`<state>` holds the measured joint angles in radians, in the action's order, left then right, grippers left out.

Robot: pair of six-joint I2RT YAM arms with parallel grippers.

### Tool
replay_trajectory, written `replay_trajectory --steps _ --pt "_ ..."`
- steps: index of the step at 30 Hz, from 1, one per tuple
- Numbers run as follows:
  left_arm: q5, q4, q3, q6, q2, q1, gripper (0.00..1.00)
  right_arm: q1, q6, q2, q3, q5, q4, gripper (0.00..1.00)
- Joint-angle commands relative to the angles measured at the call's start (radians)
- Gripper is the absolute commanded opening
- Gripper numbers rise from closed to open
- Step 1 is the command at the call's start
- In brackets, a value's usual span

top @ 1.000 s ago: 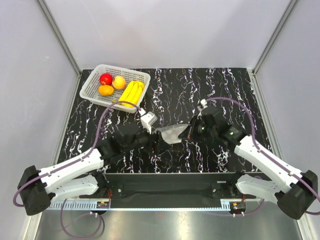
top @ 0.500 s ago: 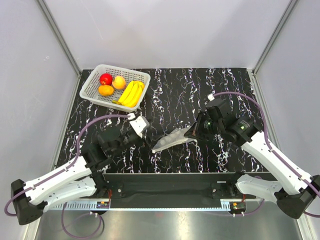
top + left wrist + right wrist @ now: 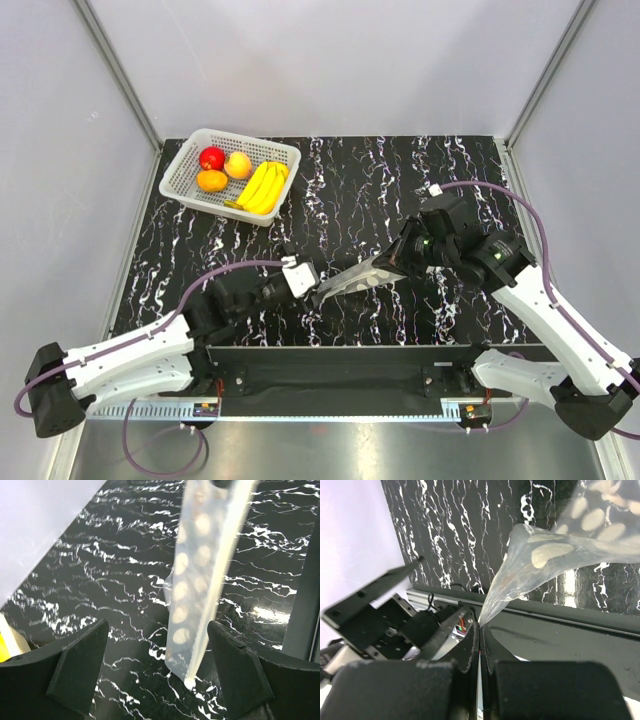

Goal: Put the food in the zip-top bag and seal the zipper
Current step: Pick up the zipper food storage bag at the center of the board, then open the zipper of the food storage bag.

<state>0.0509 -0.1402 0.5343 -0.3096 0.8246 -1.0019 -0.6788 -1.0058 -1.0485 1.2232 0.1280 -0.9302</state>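
The clear zip-top bag (image 3: 355, 278) with white dots hangs slanted above the black table, held by one corner. My right gripper (image 3: 392, 262) is shut on that corner (image 3: 481, 626), and the bag (image 3: 545, 555) spreads away from it. My left gripper (image 3: 312, 286) is open at the bag's lower left end. In the left wrist view the bag (image 3: 200, 580) hangs between my spread fingers (image 3: 80, 670), touching neither, and the zipper (image 3: 215, 600) shows as a pale strip along its right edge. The bananas (image 3: 262, 186) and the red (image 3: 212, 158), orange (image 3: 211, 181) and yellow-pink (image 3: 238, 165) fruits lie in the basket.
The white perforated basket (image 3: 176, 176) stands at the table's far left corner. A black rail (image 3: 340, 365) runs along the near edge between the arm bases. Grey walls close in the left, right and back sides.
My right gripper has carried the bag up and to the right. My left gripper rose a little and stayed near the bag's lower left end with jaws open.
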Motion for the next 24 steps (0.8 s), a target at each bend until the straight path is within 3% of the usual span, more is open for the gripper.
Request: replay_trajectory --steps 1,24 --pt "0.036 -0.102 -0.019 -0.063 -0.013 -0.017 0.86 0.001 -0.03 0.013 0.044 -0.033 -0.01 0.0" --pt "0.018 -0.101 0.065 -0.079 0.172 -0.049 0.75 0.001 -0.045 0.028 0.016 -0.022 0.014 0.0"
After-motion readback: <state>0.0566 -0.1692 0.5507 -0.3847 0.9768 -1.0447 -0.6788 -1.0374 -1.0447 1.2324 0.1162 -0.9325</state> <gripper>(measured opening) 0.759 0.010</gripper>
